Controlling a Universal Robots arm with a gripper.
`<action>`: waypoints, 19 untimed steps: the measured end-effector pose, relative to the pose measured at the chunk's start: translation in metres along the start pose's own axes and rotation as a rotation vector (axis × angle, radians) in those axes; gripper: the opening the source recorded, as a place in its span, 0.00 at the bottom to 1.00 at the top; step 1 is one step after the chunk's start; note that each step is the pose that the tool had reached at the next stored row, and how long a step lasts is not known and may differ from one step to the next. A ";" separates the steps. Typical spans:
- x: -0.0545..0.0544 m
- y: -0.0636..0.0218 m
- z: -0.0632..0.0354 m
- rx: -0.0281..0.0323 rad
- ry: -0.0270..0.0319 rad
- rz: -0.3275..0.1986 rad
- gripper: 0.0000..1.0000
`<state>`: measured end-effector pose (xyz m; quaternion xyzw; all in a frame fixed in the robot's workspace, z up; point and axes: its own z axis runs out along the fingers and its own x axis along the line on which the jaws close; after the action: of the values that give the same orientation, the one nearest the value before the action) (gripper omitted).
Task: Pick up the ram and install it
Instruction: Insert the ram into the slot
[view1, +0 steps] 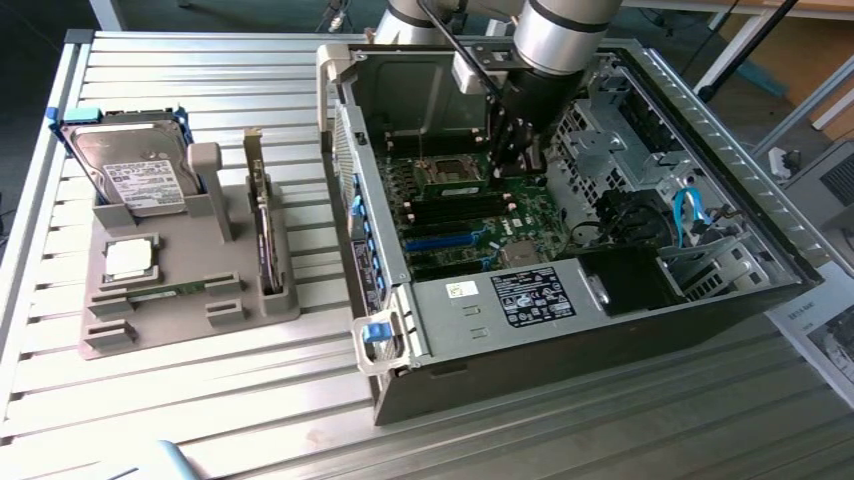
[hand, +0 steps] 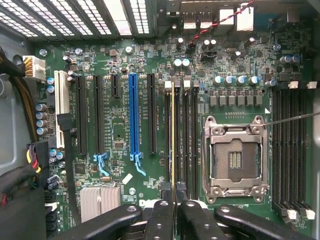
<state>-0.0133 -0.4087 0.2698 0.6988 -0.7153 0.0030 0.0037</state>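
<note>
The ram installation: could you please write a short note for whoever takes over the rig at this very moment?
Gripper: shut on the ram, inside the computer case, low over the motherboard.
Ram: held on edge, lined up along the memory slots beside the processor socket.
Done: ram picked up and brought to the slots.
Left: whether it is pressed home cannot be told; it is not released.
Hard drive and processor chip sit on the grey holder.

The table (view1: 200, 420) is ribbed bare metal, the parts holder (view1: 187, 325) matt grey plastic.
</note>
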 end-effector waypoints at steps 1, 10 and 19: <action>0.000 0.0000 0.0012 0.0001 0.0000 0.000 0.12; 0.000 0.0000 0.0136 0.0003 0.0001 0.000 0.12; 0.000 0.0000 0.0247 0.0006 0.0001 0.000 0.12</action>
<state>-0.0133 -0.4087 0.2451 0.6988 -0.7153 0.0033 0.0036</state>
